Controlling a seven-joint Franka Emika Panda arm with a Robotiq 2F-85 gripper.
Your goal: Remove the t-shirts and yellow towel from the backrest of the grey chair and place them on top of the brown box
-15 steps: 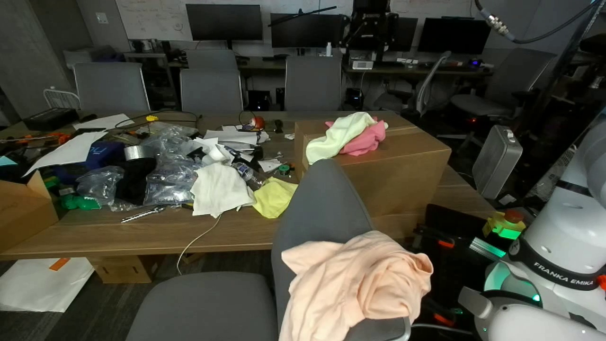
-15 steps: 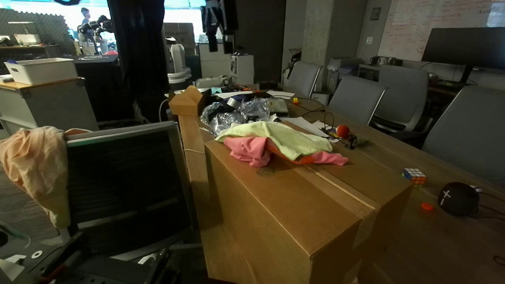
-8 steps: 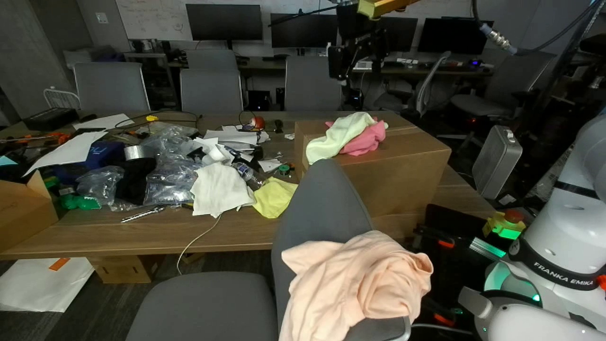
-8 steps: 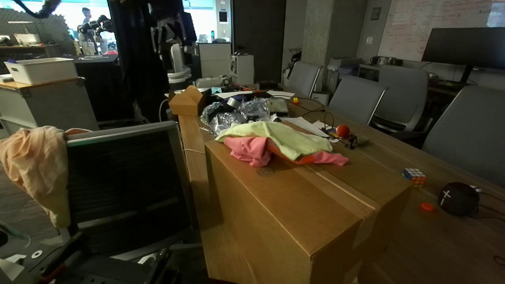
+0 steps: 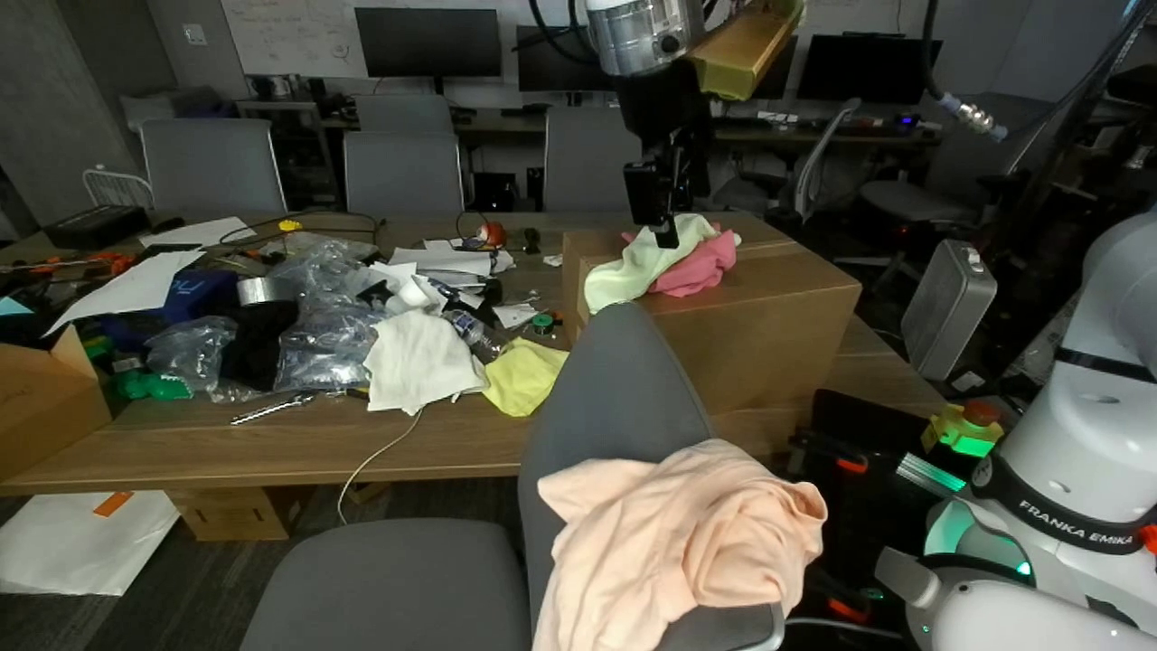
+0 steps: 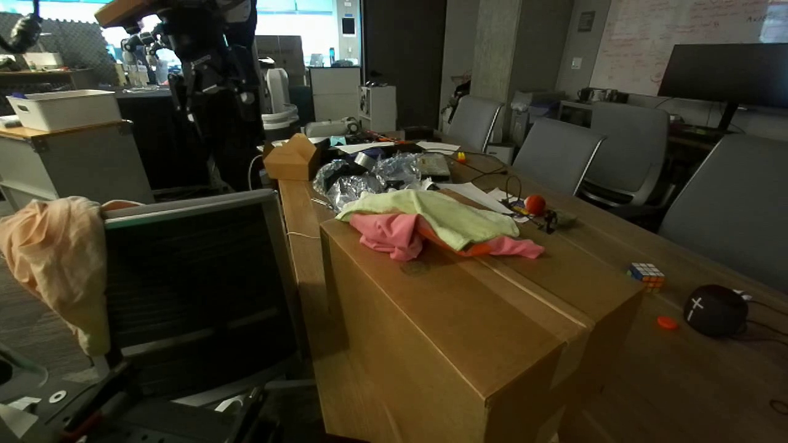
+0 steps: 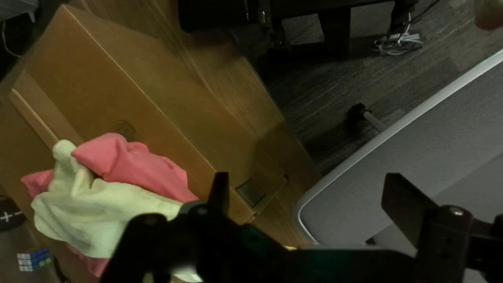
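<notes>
The peach t-shirt (image 5: 687,533) (image 6: 58,264) hangs bunched over one end of the grey chair's backrest (image 5: 606,398) (image 7: 353,192). On top of the brown box (image 5: 768,334) (image 6: 443,320) (image 7: 106,82) lies the pink t-shirt (image 5: 703,264) (image 6: 388,235) (image 7: 137,165), with the yellow towel (image 5: 616,282) (image 6: 443,215) (image 7: 98,212) draped over it. My gripper (image 7: 306,177) (image 6: 220,111) is in the air above the chair, pointing down. Its fingers stand wide apart with nothing between them. In an exterior view it covers part of the towel. The peach t-shirt cannot be made out in the wrist view.
A wooden table (image 5: 452,452) carries the box, a white cloth (image 5: 420,362), a small bright yellow rag (image 5: 526,375) and plastic bags (image 5: 325,334). A Rubik's cube (image 6: 646,275) and a black speaker (image 6: 715,311) stand beyond the box. Several chairs line the far side.
My gripper has come down from high in the air and shifted toward the chair, away from above the box. Both t-shirts, the towel and the chair have stayed where they were.
</notes>
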